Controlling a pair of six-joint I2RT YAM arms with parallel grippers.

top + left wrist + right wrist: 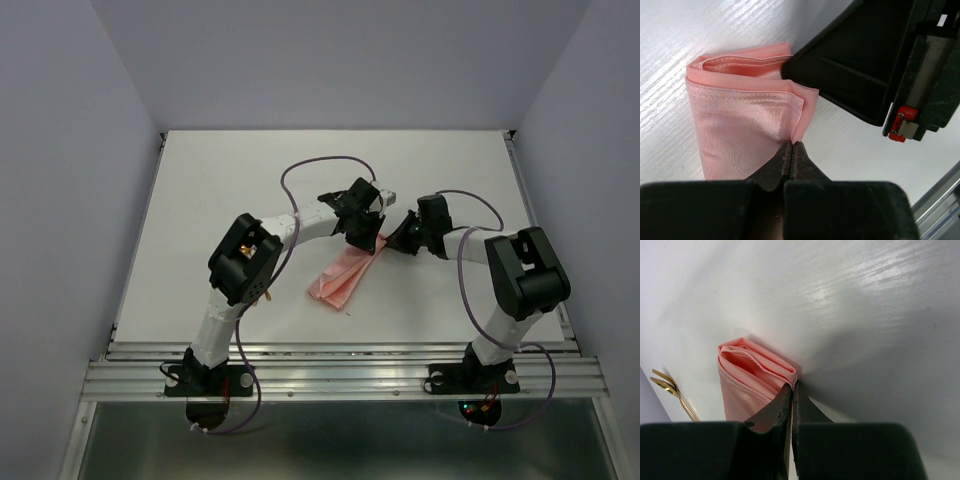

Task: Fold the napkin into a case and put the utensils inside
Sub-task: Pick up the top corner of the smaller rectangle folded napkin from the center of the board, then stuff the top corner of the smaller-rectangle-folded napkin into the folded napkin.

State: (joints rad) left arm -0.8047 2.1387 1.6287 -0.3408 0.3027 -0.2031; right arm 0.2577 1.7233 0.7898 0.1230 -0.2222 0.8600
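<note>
The salmon-pink napkin (343, 277) lies on the white bench (220, 190), folded into a narrow, layered strip. It sits near the middle of the bench and runs on a slant from near-left to far-right. Both arms reach in over its far-right end, and their heads are close together there.

The left fingers (782, 161) are pressed together, with their tips pinching the napkin's hemmed edge where the top layer folds over. In the left wrist view the stacked folds show as rounded loops at the strip's end. The black body of the other arm's head covers the corner beside that end.

The right fingers (781, 403) are also pressed together, their tips nipping the corner of the folded end. Several layers of cloth meet at that corner. The open mouth of the folds shows just to the left of the tips, and the rest of the strip lies flat on the bench.

The gold utensils (676, 395) show at the left edge of the right wrist view. They lie on the bench beside the napkin and do not touch it. One has thin prongs at its head.
</note>
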